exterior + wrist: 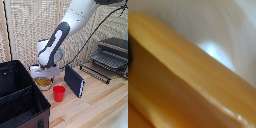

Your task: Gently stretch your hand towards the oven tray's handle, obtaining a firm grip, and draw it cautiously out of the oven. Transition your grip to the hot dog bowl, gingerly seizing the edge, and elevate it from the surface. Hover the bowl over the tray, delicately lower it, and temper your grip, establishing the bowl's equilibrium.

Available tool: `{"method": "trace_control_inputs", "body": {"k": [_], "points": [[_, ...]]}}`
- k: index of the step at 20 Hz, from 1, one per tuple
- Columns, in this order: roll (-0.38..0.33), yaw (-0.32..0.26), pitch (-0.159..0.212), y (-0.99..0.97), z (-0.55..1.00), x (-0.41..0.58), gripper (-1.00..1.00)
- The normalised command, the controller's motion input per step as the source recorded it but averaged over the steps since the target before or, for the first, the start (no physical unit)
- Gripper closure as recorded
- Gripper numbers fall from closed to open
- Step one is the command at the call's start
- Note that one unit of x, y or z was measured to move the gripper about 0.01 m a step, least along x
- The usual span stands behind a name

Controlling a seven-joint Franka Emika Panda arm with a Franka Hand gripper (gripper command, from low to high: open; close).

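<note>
One small shallow white-cream hot dog bowl [44,83] with yellow-orange food sits on light wooden table [95,102], directly under white robot gripper [43,73]. Gripper down at bowl's rim; fingers hidden, grip state cannot tell. Wrist view filled by blurred orange hot dog [183,80] against white bowl wall. Red plastic cup [59,93] just beside bowl. Dark grey toaster oven [114,54] well apart at exterior view's right, slatted oven tray [107,59] pulled out in front.
</note>
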Motion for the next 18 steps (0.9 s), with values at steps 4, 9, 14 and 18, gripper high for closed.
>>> {"method": "trace_control_inputs", "body": {"k": [4,9,14,18], "points": [[-0.002,0.063,-0.018,0.03,0.00,-0.081,1.00],[-0.010,-0.020,-0.014,0.15,-0.05,-0.026,1.00],[-0.013,-0.056,-0.001,0.21,-0.04,-0.082,1.00],[-0.003,-0.084,-0.016,0.16,-0.03,-0.066,1.00]]}}
